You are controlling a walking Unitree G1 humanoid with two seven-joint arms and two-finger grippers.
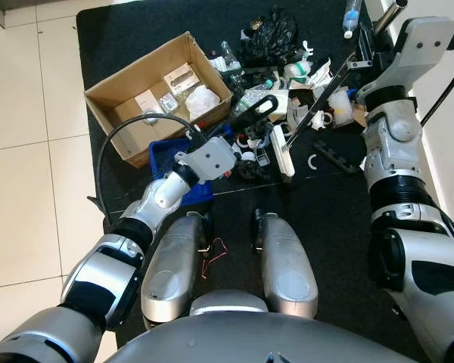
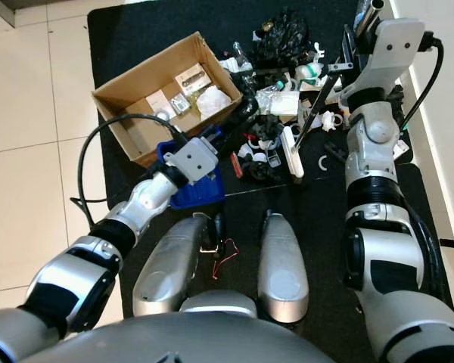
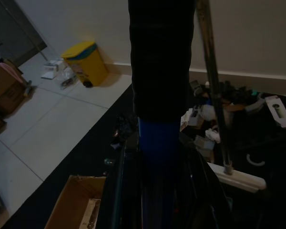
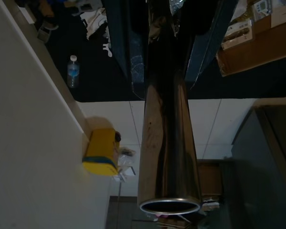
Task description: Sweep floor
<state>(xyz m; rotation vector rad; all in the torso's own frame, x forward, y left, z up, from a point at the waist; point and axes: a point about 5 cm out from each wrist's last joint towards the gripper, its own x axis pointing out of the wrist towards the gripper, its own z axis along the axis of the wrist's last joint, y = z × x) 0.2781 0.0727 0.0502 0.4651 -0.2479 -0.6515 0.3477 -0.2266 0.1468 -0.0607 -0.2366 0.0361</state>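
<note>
While the right gripper [image 1: 374,38] is clamping the broom [image 1: 287,155] pole, its white head is resting on the black mat [image 1: 136,30] beside litter [image 1: 303,83]; left gripper [image 1: 246,121] is gripping the blue dustpan [image 1: 185,170] handle.

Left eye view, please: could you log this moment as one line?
right gripper: shut on broom pole | left gripper: shut on dustpan handle | broom head: beside litter
</note>
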